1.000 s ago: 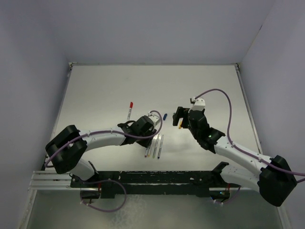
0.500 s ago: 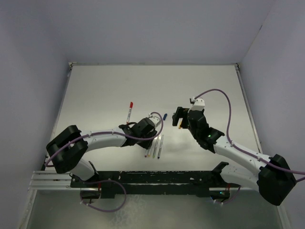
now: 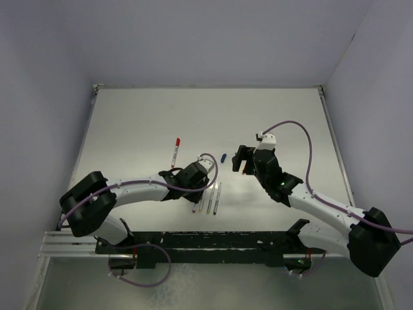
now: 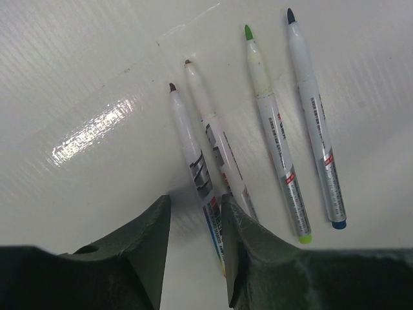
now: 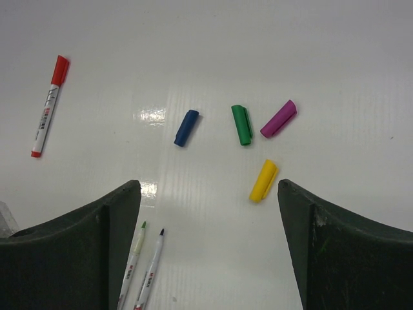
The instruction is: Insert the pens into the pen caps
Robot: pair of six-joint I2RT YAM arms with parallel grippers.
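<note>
1. We've got four slim, glossy whitish pens (image 4: 274, 129) lying uncapped in a row near the red-capped pen (image 5: 46, 106).
2. Right of that pen we see stubby plastic caps: blue cap (image 5: 186, 127), green cap (image 5: 242, 124), purple cap (image 5: 279, 119), yellow cap (image 5: 263, 180).
3. The left gripper (image 4: 195, 205) is narrowly parted astride one barrel; the right gripper (image 5: 208, 186) gapes wide, empty.

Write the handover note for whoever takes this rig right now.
Left gripper: jaws open, low over the table, with the rear end of the leftmost pen in the gap, seemingly not gripped.
Right gripper: jaws wide open, empty, above the loose caps.
Things: three other uncapped pens lie beside the leftmost. The blue cap, green cap, purple cap and yellow cap lie apart.
Done: red pen capped.
Left: cap the four uncapped pens.
</note>
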